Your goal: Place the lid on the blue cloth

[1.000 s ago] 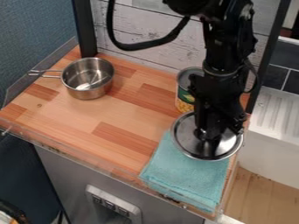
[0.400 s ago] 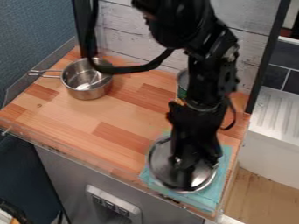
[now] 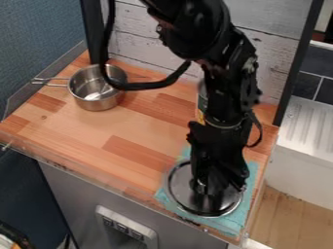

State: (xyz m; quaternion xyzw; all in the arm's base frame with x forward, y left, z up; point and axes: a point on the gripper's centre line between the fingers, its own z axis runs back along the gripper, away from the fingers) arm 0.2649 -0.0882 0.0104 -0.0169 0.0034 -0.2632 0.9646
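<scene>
Camera view: black robot arm comes in from top, bends down to near right corner of wooden bench. Black end effector right over middle of round, shiny metal lid. Can't tell if end effector is spread or pinching lid. Lid over light blue, soft cloth, hides big part of it; can't tell if they touch. Small silver metal pot at far left of bench, handle pointing left. Can behind arm, partly hidden.

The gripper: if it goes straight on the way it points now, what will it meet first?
Most likely the lid, just beneath the gripper; whether any gap remains between them is unclear.
</scene>
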